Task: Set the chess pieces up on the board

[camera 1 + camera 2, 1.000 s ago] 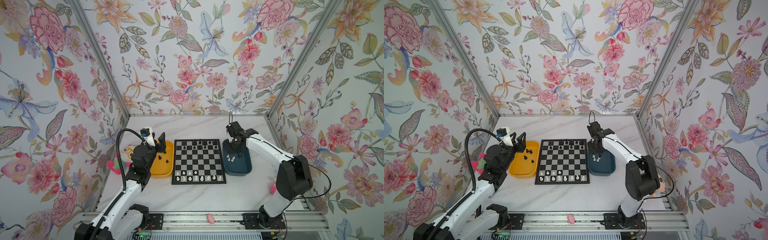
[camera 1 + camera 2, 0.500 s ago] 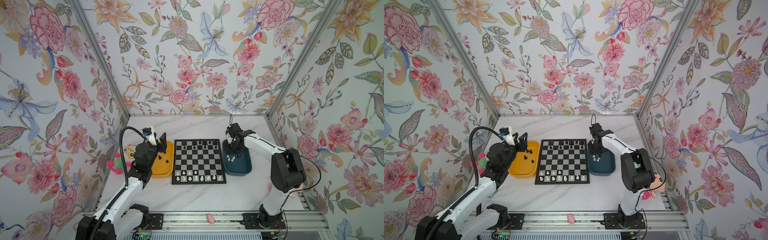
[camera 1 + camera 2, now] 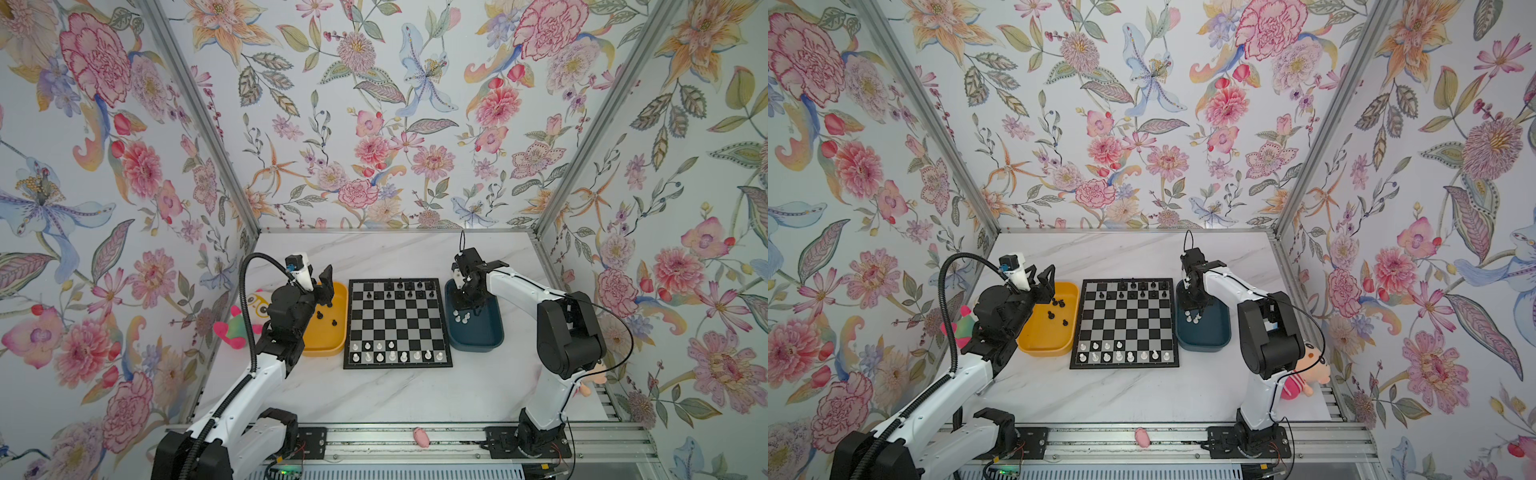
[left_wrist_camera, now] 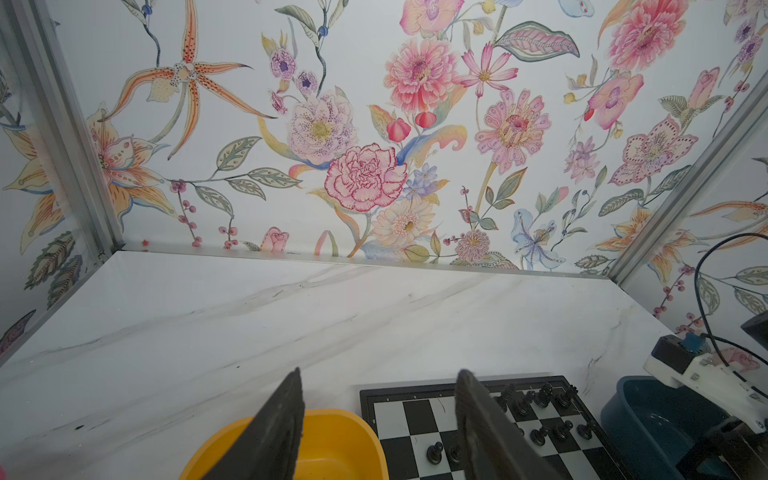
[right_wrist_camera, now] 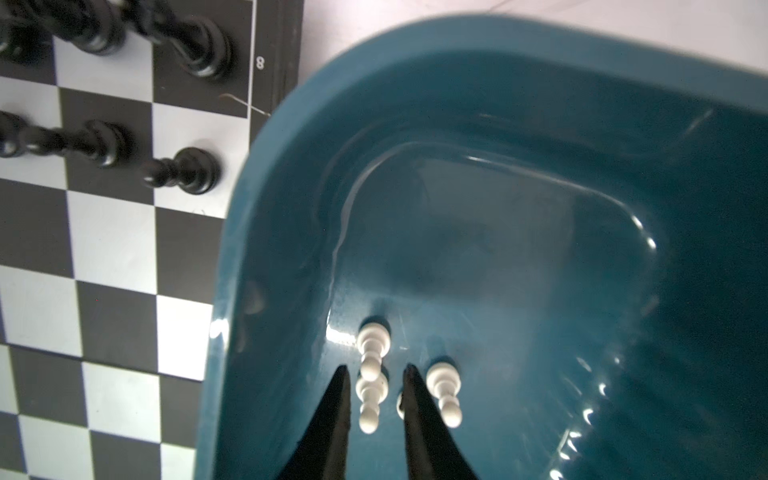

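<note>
Nearest on the board (image 3: 399,324), the white men (image 3: 392,356) stand along the near edge. The first rank looks full, and the second holds four, all toward the left of both top views. White is plainly being built from this side, so the gaps in that second rank are likely where the next pawns belong.

Just beside the board's side borders sit two supply trays. The yellow tray (image 3: 324,353), by the left arm, holds a few loose black men (image 3: 320,316). The blue tray (image 3: 478,345), by the right arm, holds the spare pawns (image 5: 444,384). Each arm can thus probably feed from its own side without crossing.

The right gripper (image 5: 376,372) is down inside the blue tray, jaws narrow and straddling one of those pawns. The narrow gap probably keeps it from knocking the neighbours just beside. Whether the pads already pinch the pawn I cannot tell.

Farther back, the left gripper (image 4: 380,374) hangs above the yellow tray's far end, jaws half open and empty. It is clear of the board and seemingly waiting. Along the far edge, the black ranks (image 3: 409,286) are only part filled.
</note>
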`<state>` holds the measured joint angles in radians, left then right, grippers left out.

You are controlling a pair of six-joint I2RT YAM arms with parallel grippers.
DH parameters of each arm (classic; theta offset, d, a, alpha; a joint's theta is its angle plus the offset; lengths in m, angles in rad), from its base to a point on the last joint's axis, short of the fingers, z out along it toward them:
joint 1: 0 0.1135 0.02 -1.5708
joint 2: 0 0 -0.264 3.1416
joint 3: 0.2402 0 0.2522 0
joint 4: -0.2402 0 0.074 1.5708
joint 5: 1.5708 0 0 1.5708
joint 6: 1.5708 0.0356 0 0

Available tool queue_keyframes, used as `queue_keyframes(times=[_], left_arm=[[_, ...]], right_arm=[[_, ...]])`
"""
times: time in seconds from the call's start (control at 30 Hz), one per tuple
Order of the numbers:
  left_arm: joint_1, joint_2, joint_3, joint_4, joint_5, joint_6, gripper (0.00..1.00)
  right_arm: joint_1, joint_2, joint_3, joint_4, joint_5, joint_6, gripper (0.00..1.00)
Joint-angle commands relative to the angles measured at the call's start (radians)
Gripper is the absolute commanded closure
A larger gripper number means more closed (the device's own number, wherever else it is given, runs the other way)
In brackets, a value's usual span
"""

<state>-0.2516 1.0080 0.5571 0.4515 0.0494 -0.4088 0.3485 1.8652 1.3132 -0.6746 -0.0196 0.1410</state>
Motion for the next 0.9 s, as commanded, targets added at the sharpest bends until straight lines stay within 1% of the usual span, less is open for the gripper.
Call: queue_keyframes(times=[0.0,0.3,0.67,0.87], left_arm=[[0.012,0.010,0.032,0.030,0.012,-0.012,0.40],[0.012,0.013,0.033,0.030,0.016,-0.014,0.41],[0.012,0.011,0.032,0.029,0.015,-0.014,0.41],[0.013,0.009,0.032,0.028,0.013,-0.012,0.41]], right_arm=[[-0.009,0.018,-0.009,0.006,-0.017,-0.018,0.75],[-0.011,0.042,-0.008,0.008,-0.038,-0.017,0.76],[-0.011,0.054,-0.013,0.008,-0.036,-0.015,0.77],[-0.011,0.058,-0.013,0.008,-0.036,-0.014,0.82]])
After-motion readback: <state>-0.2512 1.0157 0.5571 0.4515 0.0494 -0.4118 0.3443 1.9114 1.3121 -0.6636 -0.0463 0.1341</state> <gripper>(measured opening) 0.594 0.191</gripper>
